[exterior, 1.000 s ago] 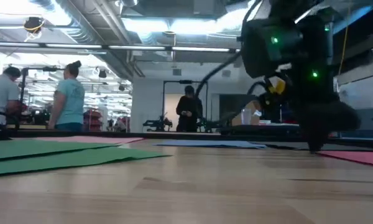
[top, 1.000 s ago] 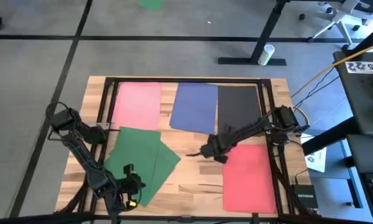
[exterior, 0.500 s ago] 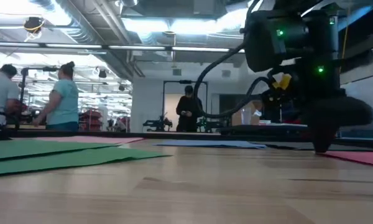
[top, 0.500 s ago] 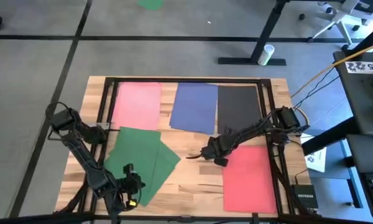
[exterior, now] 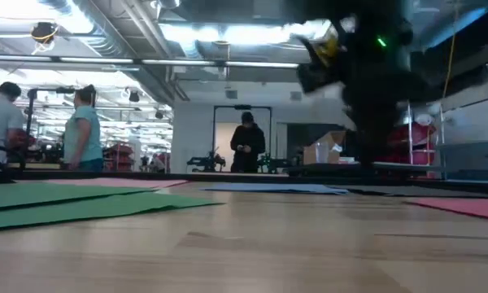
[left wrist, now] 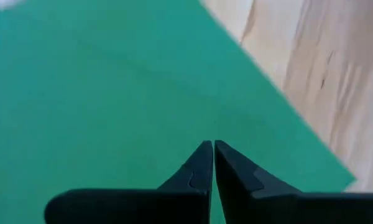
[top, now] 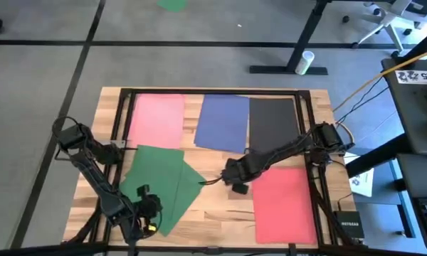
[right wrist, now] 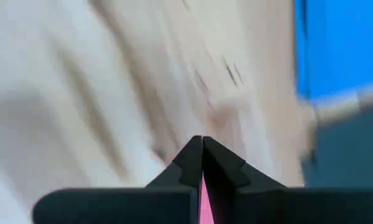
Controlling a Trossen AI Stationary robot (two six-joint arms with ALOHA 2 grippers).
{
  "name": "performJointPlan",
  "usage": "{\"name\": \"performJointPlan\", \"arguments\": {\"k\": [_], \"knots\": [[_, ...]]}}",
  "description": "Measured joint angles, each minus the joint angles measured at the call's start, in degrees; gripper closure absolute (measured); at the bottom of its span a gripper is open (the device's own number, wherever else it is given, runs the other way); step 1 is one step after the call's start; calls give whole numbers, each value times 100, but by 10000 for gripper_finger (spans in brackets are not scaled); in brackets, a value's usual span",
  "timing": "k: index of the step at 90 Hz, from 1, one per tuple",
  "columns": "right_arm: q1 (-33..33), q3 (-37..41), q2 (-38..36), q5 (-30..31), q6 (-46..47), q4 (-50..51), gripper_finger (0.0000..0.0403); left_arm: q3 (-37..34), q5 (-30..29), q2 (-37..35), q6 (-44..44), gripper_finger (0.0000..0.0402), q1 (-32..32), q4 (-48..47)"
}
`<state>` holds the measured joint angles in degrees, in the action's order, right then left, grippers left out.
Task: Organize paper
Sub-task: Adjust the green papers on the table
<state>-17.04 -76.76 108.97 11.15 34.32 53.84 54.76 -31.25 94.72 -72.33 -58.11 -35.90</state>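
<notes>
Paper laid flat on the desk [top: 220,203]: pink sheet [top: 156,119], blue sheet [top: 223,122] and black sheet [top: 274,122] in a row along the far edge; red sheet [top: 285,203] nearer, below the black sheet; two overlapping green sheets [top: 164,181] skewed, left of the red sheet.

Right claw [top: 212,180] positioned over bare wood between green and red sheets, fingers pressed together, a thin pink sliver visible between them in the right wrist view. Left claw [left wrist: 213,163] positioned over the green sheets, fingers together, gripping nothing visible.

Risk, as a judgement: green sheet creased or dragged further askew by a closed claw scraping across it; thin sheet slipping from a pinch.

Legible writing: "NETGEAR" on the black box at right.
</notes>
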Motion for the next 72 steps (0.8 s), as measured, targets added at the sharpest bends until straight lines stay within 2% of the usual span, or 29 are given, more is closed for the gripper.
{"name": "performJointPlan", "arguments": {"k": [11,25,43,57,72], "knots": [[9,-246,-7,38,-347,-1180,403,0,527,-2,-218,402,-140,7],[102,-127,43,19,-750,-2505,403,0,792,-1,-385,402,-431,0],[306,-108,557,-184,-766,-2908,403,4,827,0,-457,402,-691,-252],[324,-108,1083,-483,-796,-3407,403,0,824,173,-686,402,-619,-823],[286,-132,1265,-699,-631,-3630,403,0,867,529,-637,402,-474,-785]]}}
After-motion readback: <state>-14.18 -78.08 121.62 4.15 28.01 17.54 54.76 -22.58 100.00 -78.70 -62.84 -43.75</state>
